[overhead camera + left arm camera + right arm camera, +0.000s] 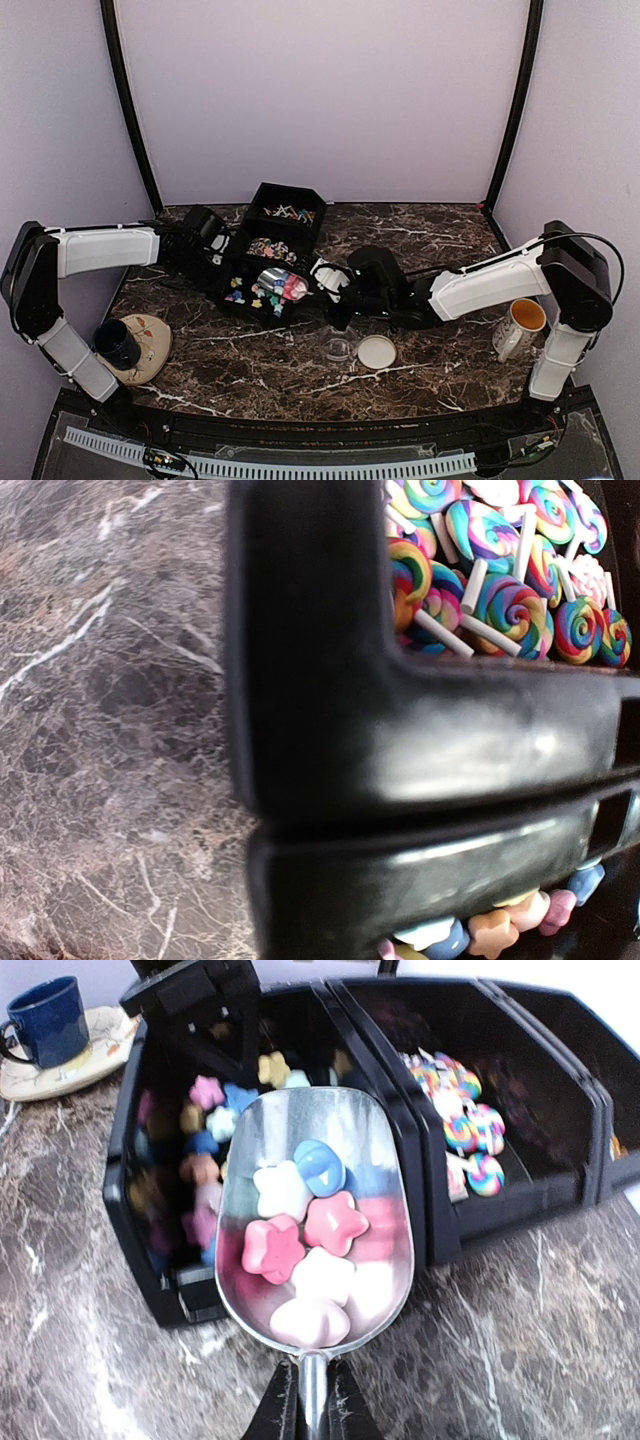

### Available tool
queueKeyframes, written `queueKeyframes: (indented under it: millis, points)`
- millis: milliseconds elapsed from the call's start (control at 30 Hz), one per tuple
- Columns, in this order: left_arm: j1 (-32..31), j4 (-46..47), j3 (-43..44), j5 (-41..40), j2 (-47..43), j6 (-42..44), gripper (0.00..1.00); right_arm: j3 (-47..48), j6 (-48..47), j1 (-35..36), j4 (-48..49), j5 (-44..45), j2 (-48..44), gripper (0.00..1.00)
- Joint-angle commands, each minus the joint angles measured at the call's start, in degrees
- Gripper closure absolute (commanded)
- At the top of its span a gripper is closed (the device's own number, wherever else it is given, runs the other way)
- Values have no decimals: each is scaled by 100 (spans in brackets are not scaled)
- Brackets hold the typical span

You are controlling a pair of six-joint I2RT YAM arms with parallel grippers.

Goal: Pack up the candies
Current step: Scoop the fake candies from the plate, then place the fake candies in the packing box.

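Top: R gripper (318, 284) is holding scoop (272, 281) w/ candies (291, 288) above front bin (240, 307). L gripper (207, 243) is clamping bin's left wall, apparently steadying it.
L wrist: bin wall, lollipops (500, 590) and star candies are showing.
R wrist: jaws are pinching scoop handle, stars are sitting in bowl.
Scooping stage, prob. Next: carrying level to clear jar (338, 349), tipping slowly.

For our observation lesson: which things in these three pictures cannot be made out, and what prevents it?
- Scoop handle: right wrist view, cut off by the bottom edge.
- Far bin: top view, contents too small.
- Star candies: left wrist view, cut by the bottom edge, blurred.
- Clear pot: top view, too small to judge contents.
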Motion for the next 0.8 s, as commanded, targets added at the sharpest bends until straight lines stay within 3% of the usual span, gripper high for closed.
queueKeyframes:
  millis: [0, 300, 767]
  points:
    - [56, 670, 427, 92, -336, -148, 100, -294, -40, -126, -103, -15, -337, 100]
    - [59, 613, 454, 107, -271, -132, 100, -848, 51, -143, -332, -39, -1263, 100]
    - [54, 618, 472, 246, -292, -136, 100, -1245, 401, -127, -2578, 420, -3403, 100]
